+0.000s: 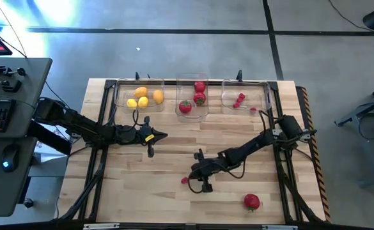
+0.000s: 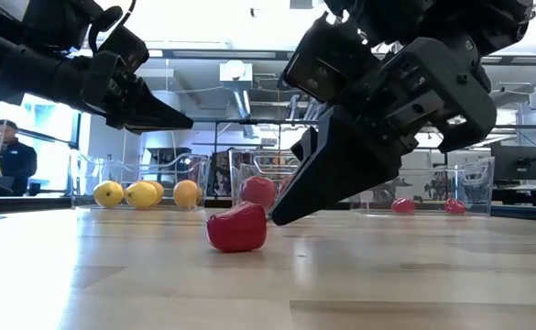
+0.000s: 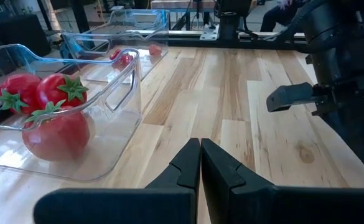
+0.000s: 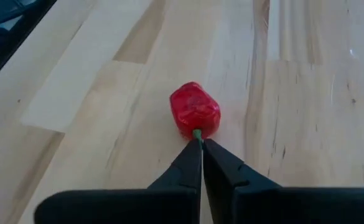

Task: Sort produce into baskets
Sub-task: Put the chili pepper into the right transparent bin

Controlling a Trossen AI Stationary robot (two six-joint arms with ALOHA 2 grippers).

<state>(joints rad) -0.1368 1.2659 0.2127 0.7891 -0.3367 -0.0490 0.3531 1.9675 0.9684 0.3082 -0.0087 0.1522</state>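
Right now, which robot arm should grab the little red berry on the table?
The right one, probably. Its gripper has shut fingers touching the berry, while the left gripper hangs farther off, near the baskets.

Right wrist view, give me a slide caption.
Right gripper, fingers closed, pinches the green stem of a small red berry on the wooden table.

You have a red berry (image 4: pixel 195 111) with a green stem, black fingers (image 4: pixel 188 165), pale striped wood worktop (image 4: pixel 306 93).
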